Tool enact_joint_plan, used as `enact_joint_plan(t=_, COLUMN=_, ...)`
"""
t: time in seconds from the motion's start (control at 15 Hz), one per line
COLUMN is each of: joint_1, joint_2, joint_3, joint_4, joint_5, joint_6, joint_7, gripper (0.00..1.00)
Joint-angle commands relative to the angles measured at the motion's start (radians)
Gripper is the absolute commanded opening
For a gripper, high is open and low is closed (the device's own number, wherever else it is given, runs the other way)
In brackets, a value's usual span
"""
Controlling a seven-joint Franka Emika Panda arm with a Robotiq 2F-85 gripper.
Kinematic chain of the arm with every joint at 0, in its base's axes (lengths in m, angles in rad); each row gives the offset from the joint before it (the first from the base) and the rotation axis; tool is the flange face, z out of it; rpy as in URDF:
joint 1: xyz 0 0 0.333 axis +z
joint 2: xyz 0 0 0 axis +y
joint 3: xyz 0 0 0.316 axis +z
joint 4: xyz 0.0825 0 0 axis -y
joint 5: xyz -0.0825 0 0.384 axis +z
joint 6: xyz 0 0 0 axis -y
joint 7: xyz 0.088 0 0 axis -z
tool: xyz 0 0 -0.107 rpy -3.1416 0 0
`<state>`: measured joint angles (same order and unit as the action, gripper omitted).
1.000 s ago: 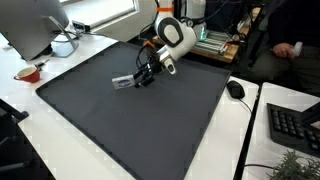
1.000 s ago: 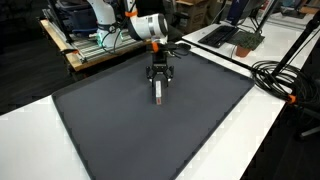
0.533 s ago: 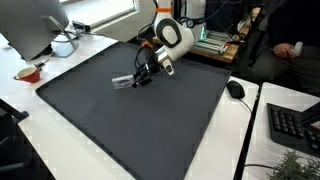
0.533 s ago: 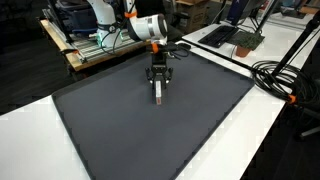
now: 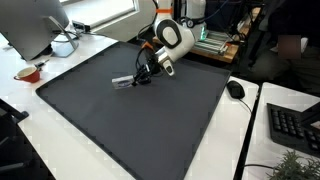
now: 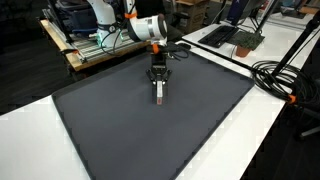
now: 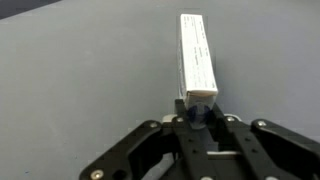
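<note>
closed in since a second ago: gripper [image 7: 200, 113] jaws now clamped on the near end of the white bar [image 7: 197, 55], on its edge on the dark worktop [image 6: 120, 130]. looks gripped, not yet lifted.

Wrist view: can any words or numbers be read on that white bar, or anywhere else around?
White bar: faint lines of print along its top, too blurred to read.
Keyboard: key legends too small to read.
No other text is legible in any view.
</note>
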<state>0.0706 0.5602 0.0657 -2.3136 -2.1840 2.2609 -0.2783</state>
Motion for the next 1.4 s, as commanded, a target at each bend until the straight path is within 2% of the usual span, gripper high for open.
enact_joint_plan(t=0.0, joint_1=0.000, joint_2=-0.033, joint_3=0.004, joint_4=-0.017, joint_5=-0.004, joint_6=-0.005, joint_7=-0.007, gripper=0.06)
enact_joint_plan(t=0.33, joint_1=-0.006, joint_2=-0.120, joint_3=0.008, joint_4=-0.054, joint_5=0.015, joint_6=0.029, joint_7=-0.023, gripper=0.06)
enact_joint_plan(t=0.73, joint_1=-0.009, joint_2=-0.161, joint_3=0.004, joint_4=-0.072, joint_5=0.041, joint_6=0.059, joint_7=-0.047, gripper=0.06)
enact_joint_plan(t=0.8, joint_1=-0.003, joint_2=-0.123, joint_3=0.007, joint_4=-0.044, joint_5=0.020, joint_6=0.039, joint_7=-0.021, gripper=0.25)
enact_joint_plan(t=1.33, joint_1=-0.004, joint_2=-0.131, joint_3=0.008, joint_4=-0.052, joint_5=0.021, joint_6=0.041, joint_7=-0.022, gripper=0.25)
